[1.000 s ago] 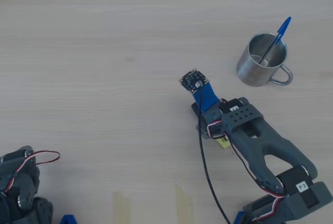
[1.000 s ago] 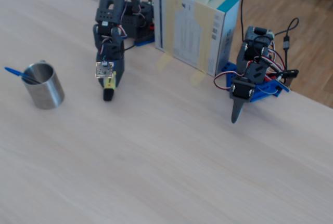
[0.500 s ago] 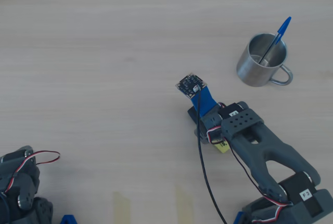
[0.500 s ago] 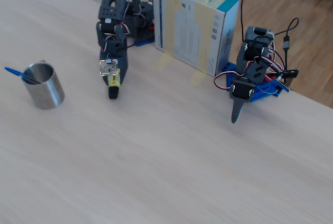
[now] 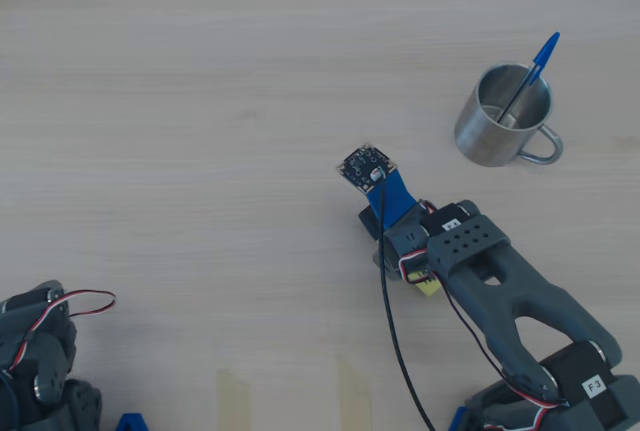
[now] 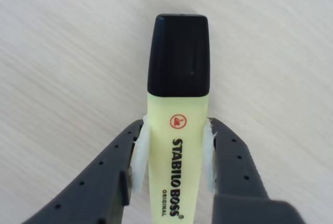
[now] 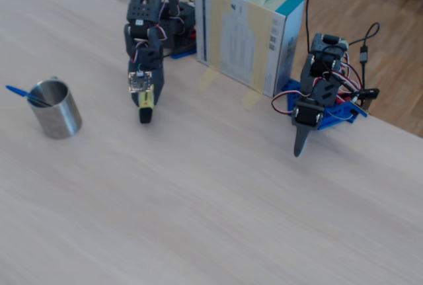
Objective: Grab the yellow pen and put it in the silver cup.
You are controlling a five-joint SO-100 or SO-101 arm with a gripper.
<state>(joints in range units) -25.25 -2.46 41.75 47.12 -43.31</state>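
End effector [image 6: 174,156] clamped on the yellow pen [image 6: 177,125], white pads [image 6: 139,154] pressed to both sides of the body just below the black cap [image 6: 179,55]. Wrist view: pen points away from my camera, cap end forward, lettering up, pale wood worktop [image 6: 62,52] behind it. Cannot tell from that view whether it is lifted or touching the surface.

Fixed view: pen [image 7: 145,105] is held level under my wrist, cap tip at or just above the worktop; too close to call. Overhead view: my arm [image 5: 500,281] hides nearly all of it, only a bit of yellow [image 5: 428,288] showing near the wrist.

Farther off: silver cup [image 5: 503,114] upright, handle toward the lower right in the overhead view, well apart from my end effector. A thin blue ballpoint pen [image 5: 533,73] already leans inside, sticking out over the rim. A second arm [image 7: 317,100] is parked by the box [image 7: 248,30], not involved.

Step, as I judge it: grasp done, transport comes next. Next move calls for a lift clear of the worktop, a swing over the cup mouth, lining the pen up beside the ballpoint, then release.
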